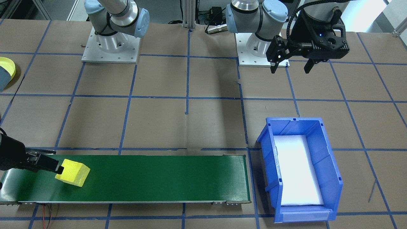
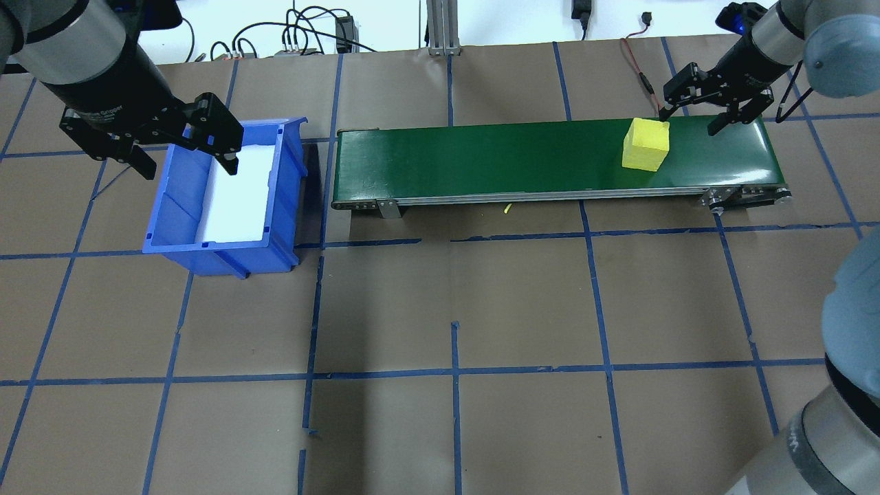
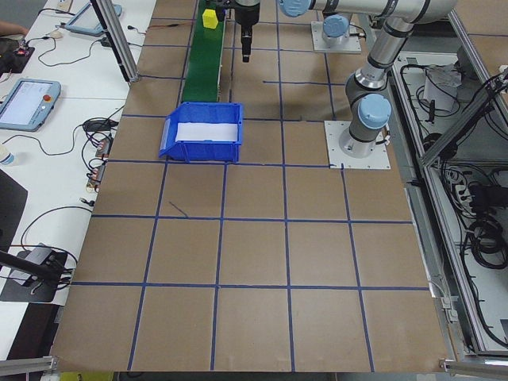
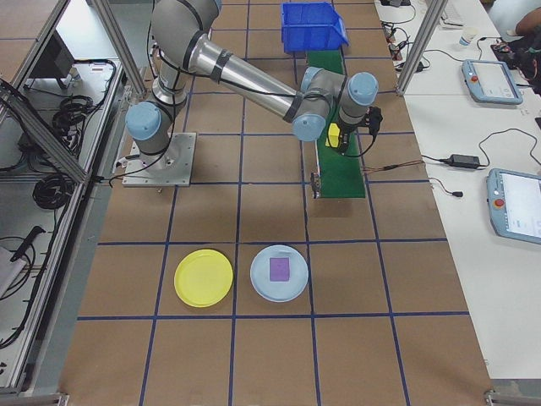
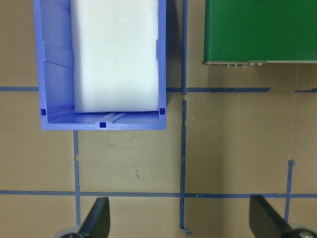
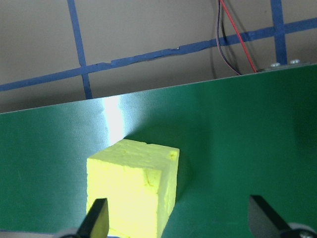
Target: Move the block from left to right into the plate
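Front-facing, lower left: right gripper (image 1: 56, 165) spread wide, holding nothing, one finger beside the yellow block (image 1: 72, 172) on the green conveyor belt (image 1: 152, 178); upper right: left gripper (image 1: 291, 66) also wide apart and empty; overhead, upper left: it hangs above the table beside the blue bin (image 2: 227, 199); exterior right, lower left: yellow plate (image 4: 203, 277) beside a pale blue plate (image 4: 279, 273).
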`<move>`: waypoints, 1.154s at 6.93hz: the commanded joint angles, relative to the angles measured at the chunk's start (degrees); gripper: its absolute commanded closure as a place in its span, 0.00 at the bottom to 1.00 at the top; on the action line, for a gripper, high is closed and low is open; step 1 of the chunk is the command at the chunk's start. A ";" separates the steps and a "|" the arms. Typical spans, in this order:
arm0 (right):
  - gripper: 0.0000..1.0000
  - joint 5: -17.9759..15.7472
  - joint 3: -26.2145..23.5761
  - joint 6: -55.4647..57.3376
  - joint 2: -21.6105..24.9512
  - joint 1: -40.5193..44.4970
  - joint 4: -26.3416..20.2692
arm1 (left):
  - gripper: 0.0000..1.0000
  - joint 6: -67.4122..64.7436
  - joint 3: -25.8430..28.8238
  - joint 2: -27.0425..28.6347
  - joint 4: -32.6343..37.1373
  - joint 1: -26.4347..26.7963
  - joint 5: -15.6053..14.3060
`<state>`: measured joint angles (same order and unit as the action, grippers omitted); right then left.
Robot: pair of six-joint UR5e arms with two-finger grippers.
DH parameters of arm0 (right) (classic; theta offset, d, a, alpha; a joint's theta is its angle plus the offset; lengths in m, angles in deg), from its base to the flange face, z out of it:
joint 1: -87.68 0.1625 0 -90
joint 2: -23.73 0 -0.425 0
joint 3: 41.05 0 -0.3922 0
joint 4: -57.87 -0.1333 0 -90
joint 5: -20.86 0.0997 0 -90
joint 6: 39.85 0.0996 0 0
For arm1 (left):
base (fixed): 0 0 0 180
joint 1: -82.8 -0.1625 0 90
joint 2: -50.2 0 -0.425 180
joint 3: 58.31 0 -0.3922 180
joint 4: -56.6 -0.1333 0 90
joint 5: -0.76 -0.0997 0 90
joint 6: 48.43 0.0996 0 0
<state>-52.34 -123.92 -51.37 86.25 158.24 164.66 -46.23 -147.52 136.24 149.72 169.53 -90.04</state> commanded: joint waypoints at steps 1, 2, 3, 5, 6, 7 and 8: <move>0.02 1.22 0.25 0.27 -1.69 -0.07 -0.44 | 0.00 0.09 0.09 0.00 -0.14 -0.07 0.01; 0.03 1.22 0.34 0.27 -1.96 -0.07 -0.44 | 0.00 0.09 0.09 0.00 -0.14 -0.07 0.01; 0.04 1.22 0.25 0.27 -1.96 -0.07 -0.44 | 0.00 0.09 0.00 0.00 -0.05 -0.07 0.01; 0.04 1.22 0.08 0.18 -1.96 -0.07 -0.44 | 0.00 0.18 0.00 0.00 -0.05 -0.16 -0.08; 0.04 1.22 -0.01 0.09 -1.96 -0.07 -0.35 | 0.00 0.18 0.00 0.00 -0.05 -0.16 0.01; 0.08 1.04 -0.19 -0.08 -2.05 -0.07 -0.35 | 0.00 0.18 0.00 0.00 -0.05 -0.16 0.01; 0.14 0.52 -0.97 -0.17 -2.05 -0.07 -0.27 | 0.00 0.18 0.00 0.00 -0.14 -0.16 0.01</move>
<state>-51.35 -124.21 -51.40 84.23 158.17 164.32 -46.06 -147.52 136.24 149.66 169.37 -90.04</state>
